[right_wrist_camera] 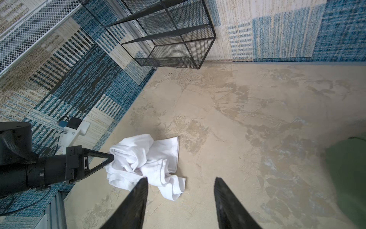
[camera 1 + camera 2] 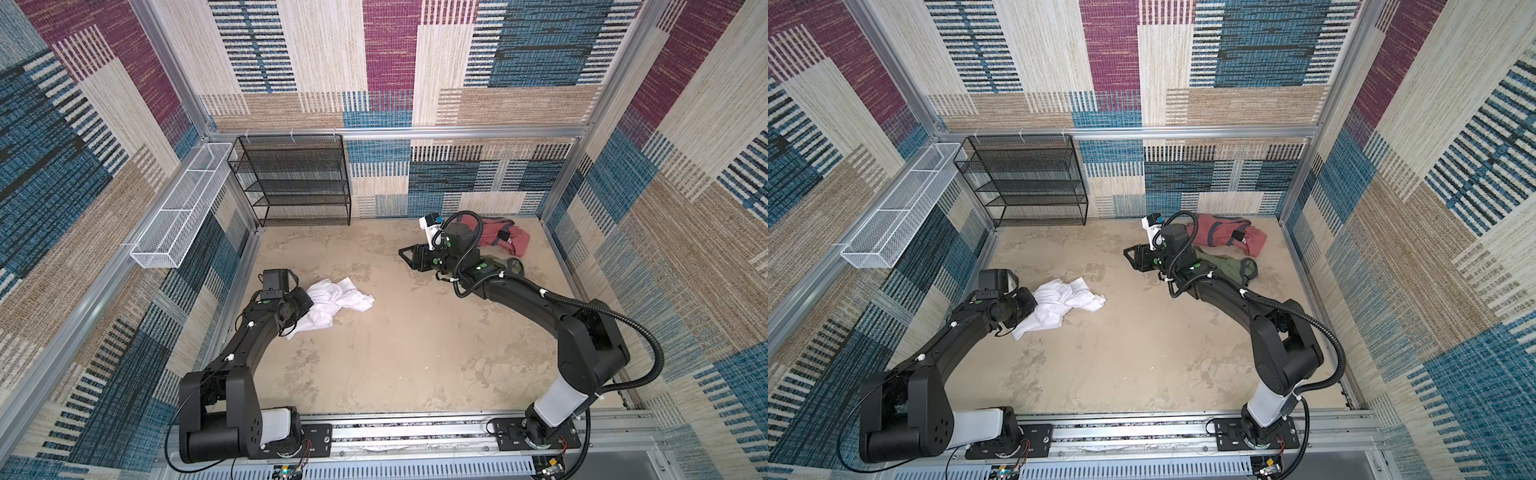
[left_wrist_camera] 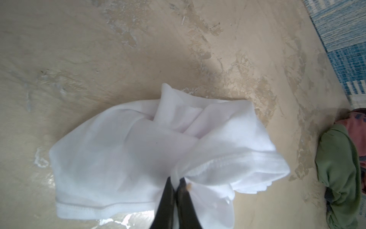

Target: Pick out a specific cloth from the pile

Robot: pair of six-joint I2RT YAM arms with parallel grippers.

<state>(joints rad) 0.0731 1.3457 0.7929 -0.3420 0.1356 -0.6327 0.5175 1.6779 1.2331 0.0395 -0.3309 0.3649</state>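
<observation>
The white cloth (image 2: 336, 301) (image 2: 1065, 303) lies crumpled on the beige floor at the left, apart from the pile. My left gripper (image 3: 176, 179) (image 1: 111, 156) is shut on a bunched fold at the cloth's (image 3: 128, 150) edge. The pile sits at the back right: a salmon-red garment (image 2: 1221, 237) (image 2: 517, 239) with dark trim and an olive-green garment (image 2: 1229, 268) in front of it. My right gripper (image 2: 402, 251) (image 2: 1126, 251) (image 1: 181, 179) hovers open and empty just left of the pile, pointing toward the cloth (image 1: 146, 162).
A black mesh shelf (image 2: 299, 183) stands against the back wall at the left. A white wire basket (image 2: 178, 212) hangs on the left wall. Carpet-patterned walls close in the floor on three sides, and the arm bases sit on a rail at the front.
</observation>
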